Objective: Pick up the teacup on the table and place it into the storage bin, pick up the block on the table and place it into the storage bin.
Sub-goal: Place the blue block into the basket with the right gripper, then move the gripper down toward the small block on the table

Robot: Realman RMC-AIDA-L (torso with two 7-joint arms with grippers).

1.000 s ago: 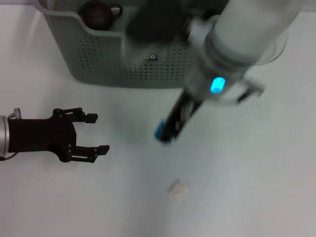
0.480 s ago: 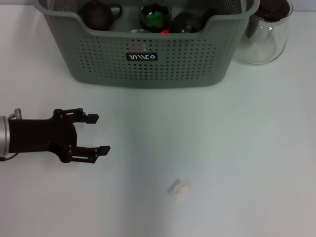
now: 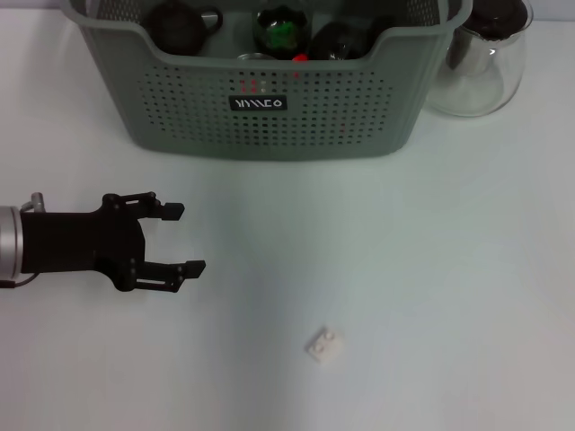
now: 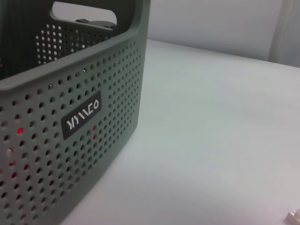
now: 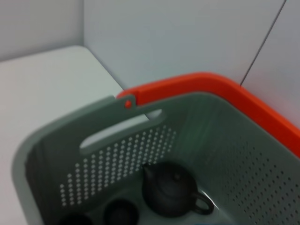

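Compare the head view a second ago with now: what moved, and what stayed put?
The right arm, which crossed in front of the storage bin a second ago, has left the head view. The left hand edged slightly toward the block, still open and empty. Bin, block and glass pitcher stayed put.

Perforated grey-green storage bin (image 3: 269, 108), white block (image 3: 324, 344)

Left arm, one item. Wrist section: smooth silver-grey metal cylinder with a small protruding metal fitting on its upper edge. Forward of it: matt black boxy housing. Left pincer (image 3: 182, 239): matt black throughout, two slim fingers (image 3: 167, 210) built of jointed link bars, each ending in a short flat pad; small pale screw heads dot the linkage.
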